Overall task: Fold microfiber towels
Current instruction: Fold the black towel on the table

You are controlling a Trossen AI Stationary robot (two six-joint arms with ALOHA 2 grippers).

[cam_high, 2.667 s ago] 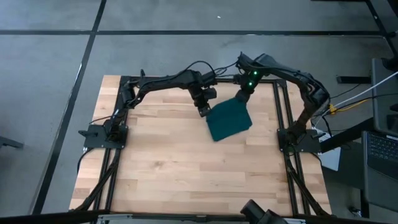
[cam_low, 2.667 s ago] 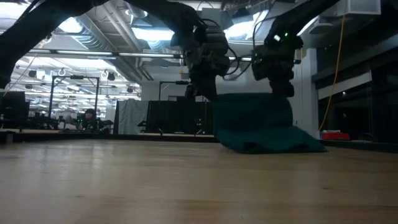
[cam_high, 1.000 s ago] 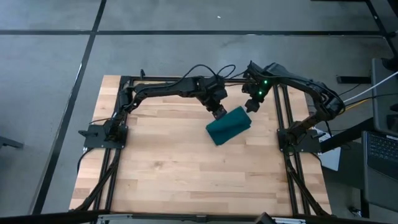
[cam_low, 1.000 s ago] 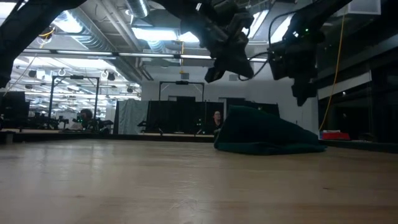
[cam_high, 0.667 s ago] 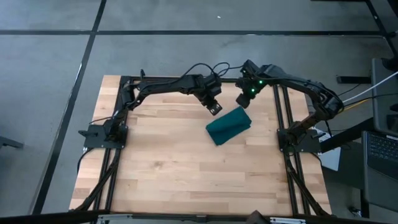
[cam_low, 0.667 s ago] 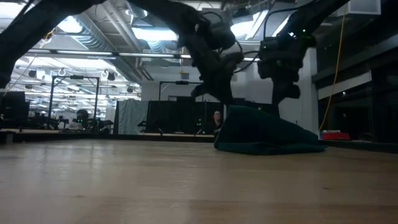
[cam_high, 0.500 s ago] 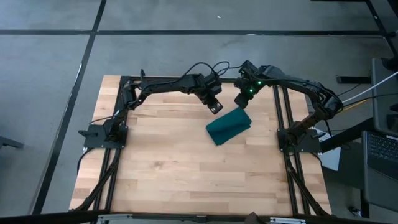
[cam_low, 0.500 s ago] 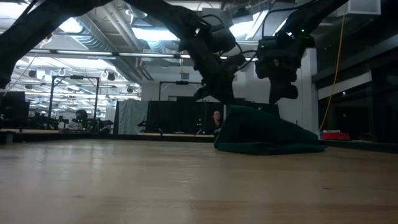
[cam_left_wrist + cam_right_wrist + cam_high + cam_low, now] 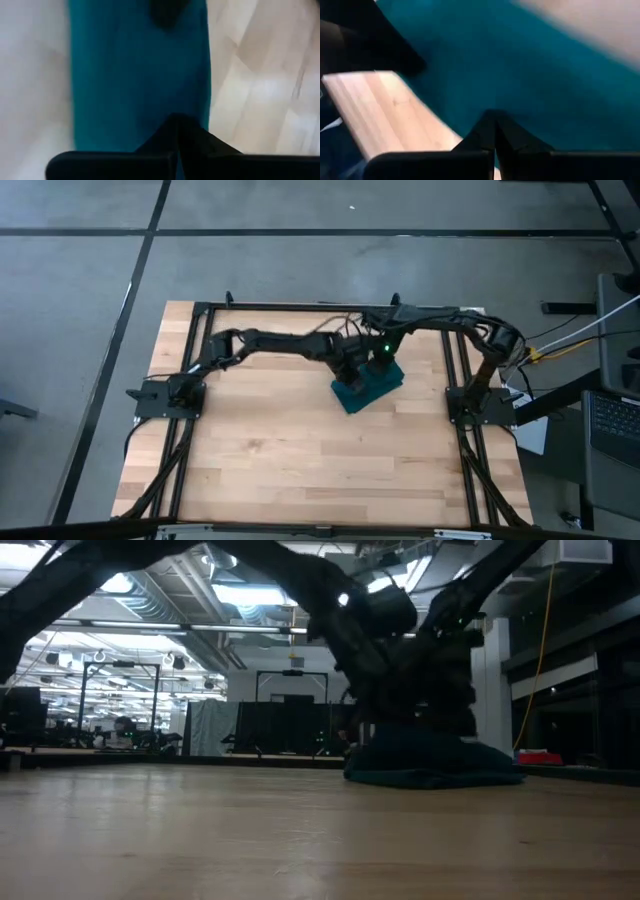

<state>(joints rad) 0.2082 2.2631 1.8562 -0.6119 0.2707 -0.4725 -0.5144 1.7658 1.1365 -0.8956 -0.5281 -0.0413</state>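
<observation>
Both arms are down over the folded towel (image 9: 368, 385) near the middle of the counter (image 9: 270, 450). The left gripper (image 9: 349, 370) presses at its left end, fingers clenched together. The right gripper (image 9: 381, 360) sits just beside it, fingers clenched too, nothing pinched between either pair.

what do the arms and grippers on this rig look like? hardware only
Two slim dark, near-black jointed arms with loose black cables looping along them. The right arm shows a small green light near its wrist. The left gripper and right gripper each end in two dark, tapered wedge fingers on a blocky black base.
</observation>
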